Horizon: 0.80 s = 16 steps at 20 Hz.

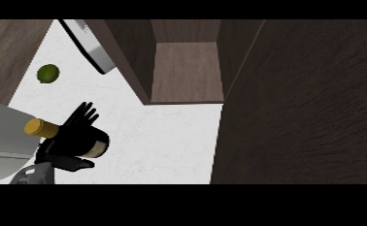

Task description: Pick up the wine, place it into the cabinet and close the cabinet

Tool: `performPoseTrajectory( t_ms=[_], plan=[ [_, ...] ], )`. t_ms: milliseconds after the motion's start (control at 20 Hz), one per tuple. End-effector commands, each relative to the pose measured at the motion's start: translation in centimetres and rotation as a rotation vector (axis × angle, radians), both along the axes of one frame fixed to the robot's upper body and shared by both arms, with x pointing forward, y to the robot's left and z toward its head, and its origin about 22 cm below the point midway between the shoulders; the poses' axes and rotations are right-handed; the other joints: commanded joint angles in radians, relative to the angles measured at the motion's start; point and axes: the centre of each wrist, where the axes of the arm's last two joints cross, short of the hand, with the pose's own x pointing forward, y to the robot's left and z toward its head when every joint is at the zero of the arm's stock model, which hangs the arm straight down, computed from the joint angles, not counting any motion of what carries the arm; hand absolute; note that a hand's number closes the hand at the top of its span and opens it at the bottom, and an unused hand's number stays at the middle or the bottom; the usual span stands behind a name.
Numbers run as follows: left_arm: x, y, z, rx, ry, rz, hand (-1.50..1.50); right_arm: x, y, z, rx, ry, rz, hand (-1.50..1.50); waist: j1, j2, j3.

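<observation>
White counter (pixel 165 137): dark, gold-capped wine (pixel 91 146) bottle.

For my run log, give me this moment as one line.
left hand: shut on wine bottle | bottle: at counter's left | cabinet: open, nothing seen inside | lime: on counter | right hand: not in view

The white counter (pixel 165 137) looks like smooth, faintly veined marble with a matt finish. The open dark-brown cabinet (pixel 186 74) and its tall door (pixel 294 104) show a wood grain, matt and streaked. The dark wine bottle (pixel 91 145) looks glossy like glass, with a dull gold foil cap (pixel 41 128). The black robot hand (pixel 72 137) seems matt plastic. The small green lime (pixel 48 73) has a smooth, soft sheen.
</observation>
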Motion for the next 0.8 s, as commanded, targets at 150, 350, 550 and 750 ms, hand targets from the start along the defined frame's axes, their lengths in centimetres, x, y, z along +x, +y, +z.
performPoseTrajectory(
  t_ms=[150,350,550,750],
  plan=[
    [-1.0,-0.6,-1.2,-0.188,-0.110,-0.075,-1.50,-1.4,-0.3,0.6,0.023,-0.017,0.036,-1.50,-0.005,0.001,-0.002],
    [0.6,-0.9,-0.4,-0.178,-0.113,-0.094,-1.50,-0.3,0.0,-0.1,0.020,-0.002,0.043,-1.50,-0.001,0.003,0.000],
    [0.5,-2.0,-0.9,-0.207,-0.152,-0.082,-1.50,-0.7,0.0,0.2,0.022,0.002,0.036,-1.50,0.006,0.000,0.000],
    [0.2,-3.0,-1.6,-0.203,-0.153,-0.034,1.50,-2.2,0.2,0.3,0.024,0.013,0.037,-1.50,0.000,-0.002,0.000]
  ],
)
